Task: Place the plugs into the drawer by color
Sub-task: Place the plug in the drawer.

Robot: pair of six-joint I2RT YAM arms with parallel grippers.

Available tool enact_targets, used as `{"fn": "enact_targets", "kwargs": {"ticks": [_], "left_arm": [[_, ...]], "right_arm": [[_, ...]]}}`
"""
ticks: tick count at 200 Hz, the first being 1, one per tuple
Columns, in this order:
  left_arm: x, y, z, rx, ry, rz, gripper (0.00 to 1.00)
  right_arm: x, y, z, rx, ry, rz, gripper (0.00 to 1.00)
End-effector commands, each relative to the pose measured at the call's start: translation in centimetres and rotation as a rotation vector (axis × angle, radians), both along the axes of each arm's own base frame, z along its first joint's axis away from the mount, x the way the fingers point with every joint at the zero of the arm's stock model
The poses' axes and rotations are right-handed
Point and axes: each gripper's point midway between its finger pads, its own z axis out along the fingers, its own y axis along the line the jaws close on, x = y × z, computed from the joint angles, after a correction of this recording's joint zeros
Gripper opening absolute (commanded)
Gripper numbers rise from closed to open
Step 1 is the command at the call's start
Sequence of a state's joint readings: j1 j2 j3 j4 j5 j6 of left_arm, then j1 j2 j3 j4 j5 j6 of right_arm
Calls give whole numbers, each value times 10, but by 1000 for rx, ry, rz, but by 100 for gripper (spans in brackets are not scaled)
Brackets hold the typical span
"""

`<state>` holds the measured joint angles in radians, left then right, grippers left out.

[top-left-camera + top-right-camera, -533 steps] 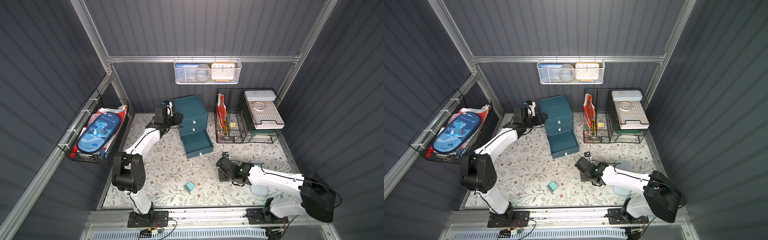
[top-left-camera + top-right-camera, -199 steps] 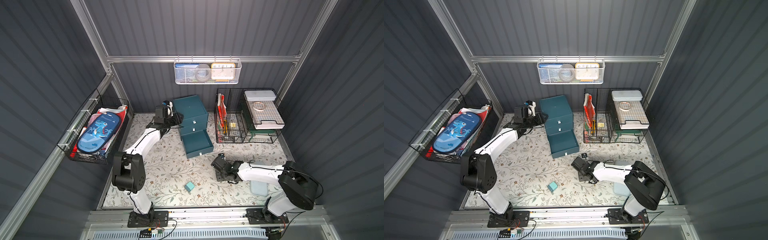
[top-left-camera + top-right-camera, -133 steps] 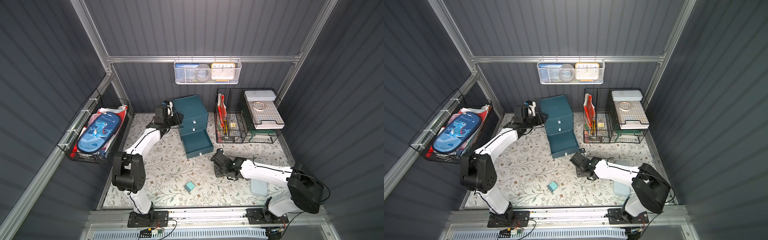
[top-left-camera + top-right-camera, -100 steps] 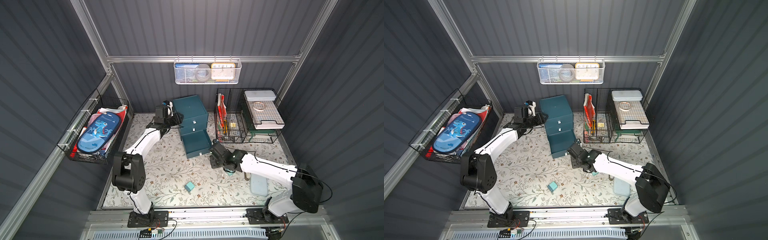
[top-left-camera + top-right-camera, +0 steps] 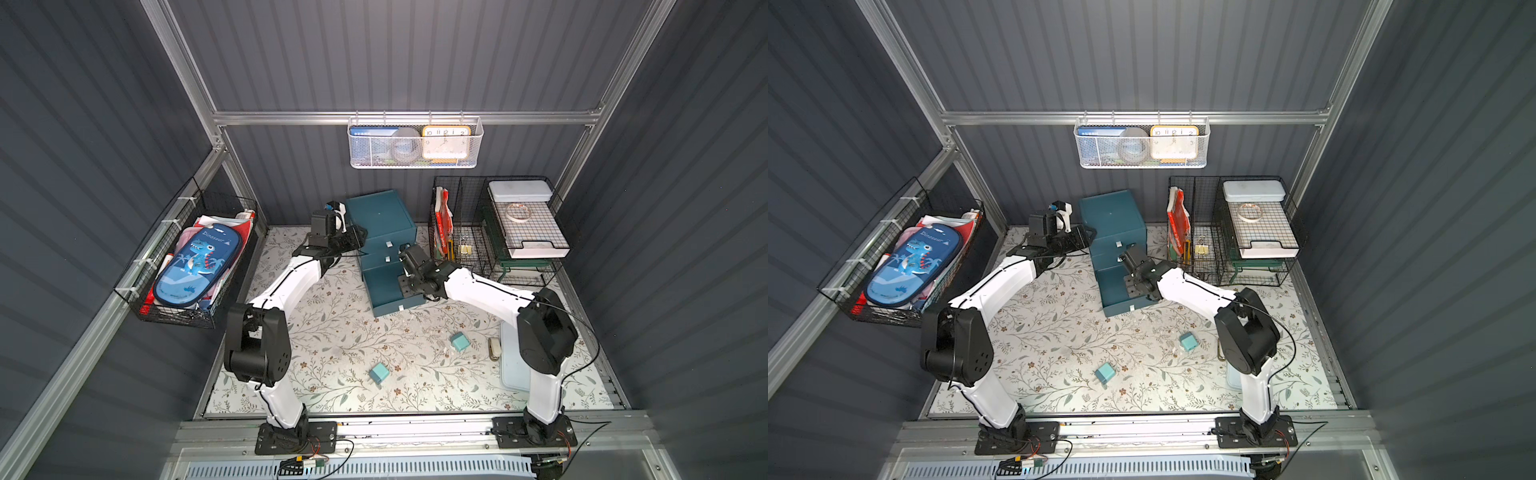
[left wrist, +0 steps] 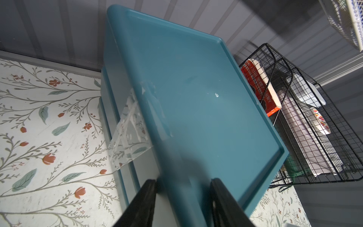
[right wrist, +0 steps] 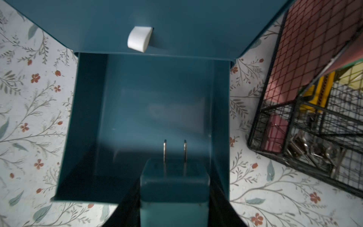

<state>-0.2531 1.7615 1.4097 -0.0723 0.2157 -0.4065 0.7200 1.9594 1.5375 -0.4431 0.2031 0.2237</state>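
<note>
The dark teal drawer cabinet (image 5: 380, 216) (image 5: 1113, 212) stands at the back with its bottom drawer (image 5: 384, 286) (image 7: 147, 108) pulled out; no plug shows inside it. My right gripper (image 5: 409, 286) (image 5: 1133, 286) (image 7: 173, 186) hangs over that drawer's front right part, shut on a pale blue-green plug (image 7: 173, 198) whose prongs point toward the cabinet. Two more blue-green plugs (image 5: 379, 372) (image 5: 460, 342) lie on the floral mat in front. My left gripper (image 5: 358, 239) (image 5: 1084, 235) (image 6: 183, 188) is shut on the cabinet's top left edge.
Black wire-mesh organizers (image 5: 498, 232) stand right of the cabinet, close to my right arm. A beige stapler-like object (image 5: 493, 349) and a pale blue flat lid (image 5: 513, 365) lie at the front right. A wire basket (image 5: 191, 266) with a pencil case hangs on the left wall.
My right arm has swung from the front middle of the mat back to the open bottom drawer, carrying the plug. A plug on the mat is now uncovered. The left arm has not moved.
</note>
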Motion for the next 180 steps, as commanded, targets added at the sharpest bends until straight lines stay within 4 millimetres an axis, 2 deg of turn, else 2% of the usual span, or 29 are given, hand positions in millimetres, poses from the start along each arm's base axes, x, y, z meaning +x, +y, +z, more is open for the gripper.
{"fn": "enact_targets", "kwargs": {"ticks": [1, 49, 91, 117, 156, 180], "left_arm": [[-44, -17, -81, 62, 275, -99, 49], [-44, -18, -81, 58, 276, -107, 49], [-44, -18, -81, 61, 277, -107, 49], [-43, -17, -78, 64, 271, -105, 49], [-42, -18, -80, 63, 271, -104, 49], [-42, -16, -81, 68, 273, -100, 49]], "right_arm": [[7, 4, -9, -34, 8, 36, 37], [14, -3, -41, -76, 55, 17, 38], [17, -15, -59, -116, 73, -19, 41], [19, -16, -58, -111, 72, -20, 44], [20, -21, -53, -133, 55, -18, 55], [21, -21, -40, -122, 37, -11, 58]]}}
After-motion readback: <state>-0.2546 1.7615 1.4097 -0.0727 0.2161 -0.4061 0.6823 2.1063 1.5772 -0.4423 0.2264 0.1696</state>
